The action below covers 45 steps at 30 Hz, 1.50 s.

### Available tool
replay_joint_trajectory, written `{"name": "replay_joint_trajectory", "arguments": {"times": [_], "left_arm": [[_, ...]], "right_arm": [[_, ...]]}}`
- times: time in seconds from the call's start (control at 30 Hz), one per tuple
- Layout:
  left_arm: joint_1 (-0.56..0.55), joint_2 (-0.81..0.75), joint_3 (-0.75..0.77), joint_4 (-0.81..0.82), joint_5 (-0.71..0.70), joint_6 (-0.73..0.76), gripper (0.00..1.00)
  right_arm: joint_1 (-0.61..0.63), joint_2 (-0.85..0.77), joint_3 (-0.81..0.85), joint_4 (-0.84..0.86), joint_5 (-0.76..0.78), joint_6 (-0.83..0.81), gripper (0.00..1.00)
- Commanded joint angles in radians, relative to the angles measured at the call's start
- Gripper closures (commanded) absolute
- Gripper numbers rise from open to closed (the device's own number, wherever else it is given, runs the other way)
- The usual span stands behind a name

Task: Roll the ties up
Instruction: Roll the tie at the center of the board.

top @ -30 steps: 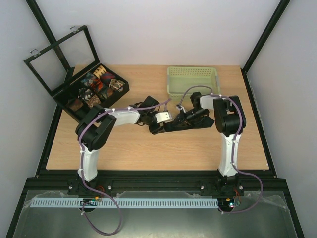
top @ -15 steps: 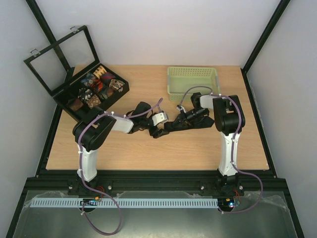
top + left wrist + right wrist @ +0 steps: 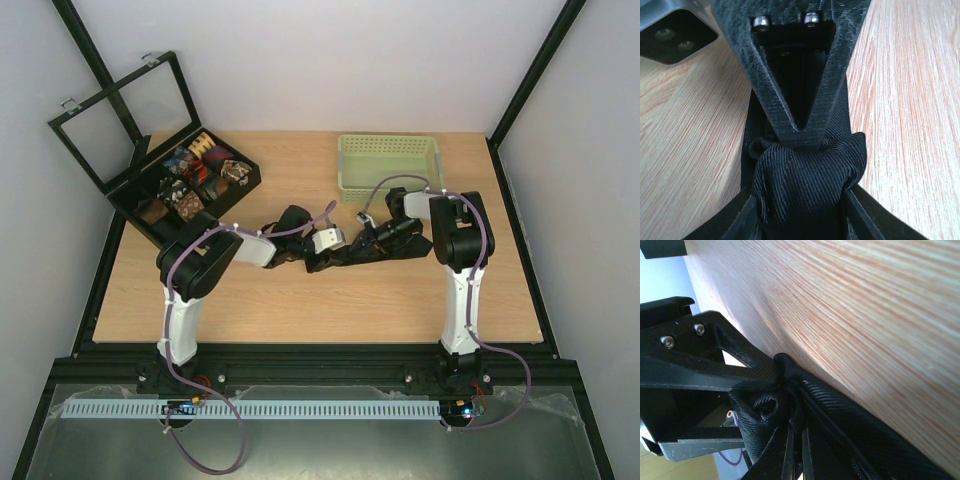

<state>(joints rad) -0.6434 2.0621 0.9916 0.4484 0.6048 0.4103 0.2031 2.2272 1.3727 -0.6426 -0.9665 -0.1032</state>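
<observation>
Delta vs half a second back: the left arm has nudged back in toward the right one, and the left tool (image 3: 312, 262) now sits tight against the right tool (image 3: 345, 252). The right arm has not visibly moved, and everything else on the surface (image 3: 300, 300) is unchanged.

Both tools meet just in front of the basket (image 3: 388, 162), on its arm-base side and slightly toward its left end.

The black tie (image 3: 805, 180) sits at that meeting point, rolled up at one end, with the rest stretched out flat to the right. A rolled end shows in the right wrist view.

- **Left tool:** part closed, with a finger pressed on each side of the roll, so it is gripping the black tie.
- **Right tool:** it is holding the tie between its fingers.

The patterned coils (image 3: 200, 165) sit in the box (image 3: 135, 215), well left of the basket, with the lid propped open.

**Edges and room:**
- The basket is hard against the far edge of the surface.
- Only a narrow strip of surface lies to its right, before the side edge.
- A wide bare area runs from in front of the basket down to the arm bases.
- There is a smaller bare patch between the basket and the box.
</observation>
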Motion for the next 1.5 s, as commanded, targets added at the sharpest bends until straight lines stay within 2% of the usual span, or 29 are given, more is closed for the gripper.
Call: {"name": "replay_joint_trajectory", "arguments": {"times": [0.0,0.07,0.1,0.23,0.3,0.43,0.83,0.87,1.0,1.03,1.13,1.2,1.33,1.4,1.47], "left_arm": [[-0.018,-0.018,0.052,-0.269,-0.060,0.083,0.66],[-0.007,-0.041,0.060,-0.373,-0.092,0.097,0.71],[-0.003,-0.054,0.059,-0.424,-0.113,0.112,0.73],[-0.005,-0.091,0.061,-0.522,-0.143,0.140,0.78],[-0.024,-0.073,0.103,-0.574,-0.178,0.131,0.79],[-0.039,-0.015,0.175,-0.649,-0.221,0.081,0.79],[-0.057,0.021,0.233,-0.712,-0.281,0.033,0.79],[-0.058,0.022,0.234,-0.714,-0.282,0.033,0.79],[-0.059,0.019,0.232,-0.716,-0.277,0.036,0.77],[-0.058,0.019,0.231,-0.715,-0.274,0.037,0.76],[-0.047,0.017,0.224,-0.696,-0.244,0.048,0.67],[-0.022,0.006,0.214,-0.659,-0.189,0.053,0.51],[0.052,-0.071,0.111,-0.433,-0.004,0.028,0.28],[0.078,-0.111,0.042,-0.286,0.081,0.004,0.21],[0.086,-0.133,-0.020,-0.153,0.106,-0.023,0.17]], "right_arm": [[0.023,0.023,-0.079,0.017,0.135,0.045,0.99],[0.030,-0.011,-0.111,0.051,0.123,0.082,0.98],[0.030,-0.028,-0.120,0.061,0.120,0.099,0.95],[-0.002,-0.071,-0.082,0.007,0.104,0.091,0.73],[-0.025,-0.089,-0.044,-0.037,0.077,0.066,0.66],[-0.022,-0.122,0.016,-0.121,0.043,0.016,0.62],[0.077,-0.057,0.049,-0.129,0.108,0.038,0.66],[0.082,-0.050,0.059,-0.129,0.118,0.037,0.69],[0.084,-0.033,0.083,-0.126,0.183,0.018,0.95],[0.084,-0.030,0.089,-0.132,0.196,0.006,0.98],[0.072,-0.004,0.102,-0.152,0.213,-0.043,0.99],[0.060,0.021,0.103,-0.158,0.205,-0.070,0.99],[0.032,0.074,0.084,-0.161,0.186,-0.109,0.98],[0.013,0.090,0.072,-0.154,0.187,-0.110,0.99],[0.000,0.094,0.061,-0.147,0.198,-0.111,0.99]]}}
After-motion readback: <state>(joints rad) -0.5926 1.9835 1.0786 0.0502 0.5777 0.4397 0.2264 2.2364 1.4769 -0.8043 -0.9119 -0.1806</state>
